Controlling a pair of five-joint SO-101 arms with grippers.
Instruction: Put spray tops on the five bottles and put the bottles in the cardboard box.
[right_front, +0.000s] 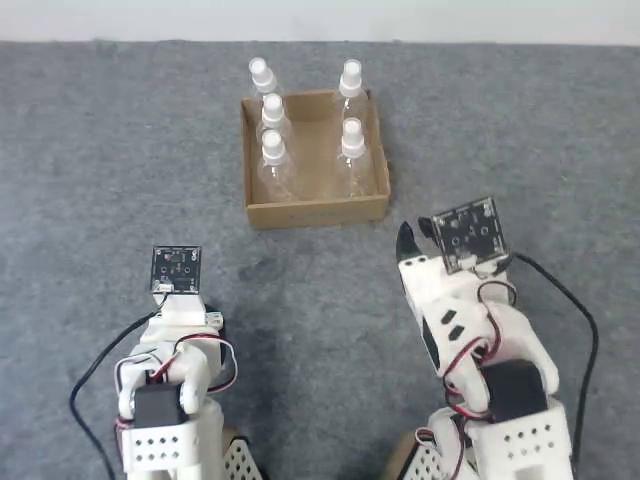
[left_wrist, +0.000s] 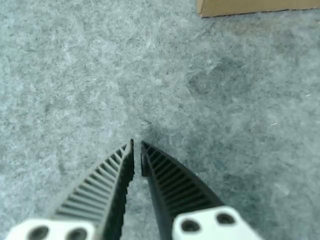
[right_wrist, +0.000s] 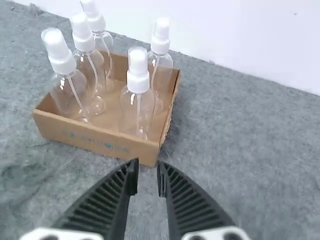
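The cardboard box (right_front: 315, 205) sits open on the grey counter (right_front: 120, 150). Five clear bottles stand upright inside it, each one wearing a white spray top (right_wrist: 137, 70). Three of the bottles (right_front: 272, 170) run in a line down the side of the box nearer my left hand. The other two bottles (right_front: 352, 165) stand along the side nearer my right hand.

My right hand (right_wrist: 146, 167) is close to the counter with its fingers a little parted and nothing between them. The box lies just ahead of its fingertips and slightly towards my left, near but not touching. The bottle closest to this hand (right_wrist: 136, 107) stands just behind the box's front wall.

My left hand (left_wrist: 137, 144) points down at bare counter, fingers pressed almost together, gripping nothing. From there the box is well ahead and off towards my right, and only grey counter lies between.

A pale wall (right_wrist: 240, 30) runs beyond the box, and a black cable (right_front: 590, 330) loops beside my right arm.
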